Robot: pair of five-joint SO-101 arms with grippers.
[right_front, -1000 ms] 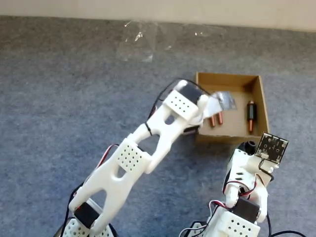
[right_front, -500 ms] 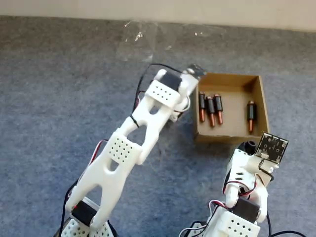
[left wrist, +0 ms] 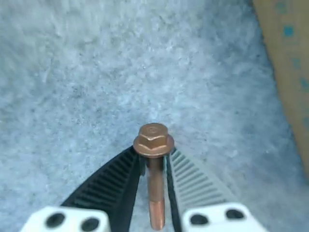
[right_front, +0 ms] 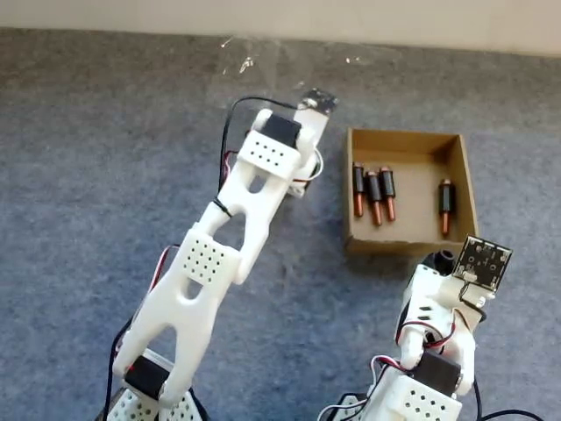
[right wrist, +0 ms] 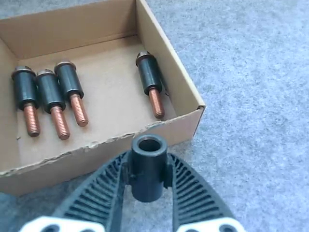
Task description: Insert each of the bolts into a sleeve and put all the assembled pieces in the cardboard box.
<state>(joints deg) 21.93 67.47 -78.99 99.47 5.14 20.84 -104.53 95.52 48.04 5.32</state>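
Note:
My left gripper (left wrist: 153,157) is shut on a copper bolt (left wrist: 153,145), held with its hex head out past the fingertips above the grey carpet. The left arm's wrist (right_front: 279,145) hangs just left of the cardboard box (right_front: 403,137). My right gripper (right wrist: 147,159) is shut on a black sleeve (right wrist: 147,169), bore facing up, just short of the box's near wall (right wrist: 96,145). The same sleeve (right_front: 443,260) sits below the box's near right corner. Several assembled pieces lie in the box: three side by side (right_front: 373,195) and one apart (right_front: 445,203).
A clear plastic bag (right_front: 250,66) lies on the carpet beyond the left arm. The box's outer wall (left wrist: 289,72) stands close beside the held bolt. Open carpet stretches to the left of the arms.
The left arm has swung out from over the box to its left and farther back, uncovering three assembled pieces lying side by side. The right arm has kept still.

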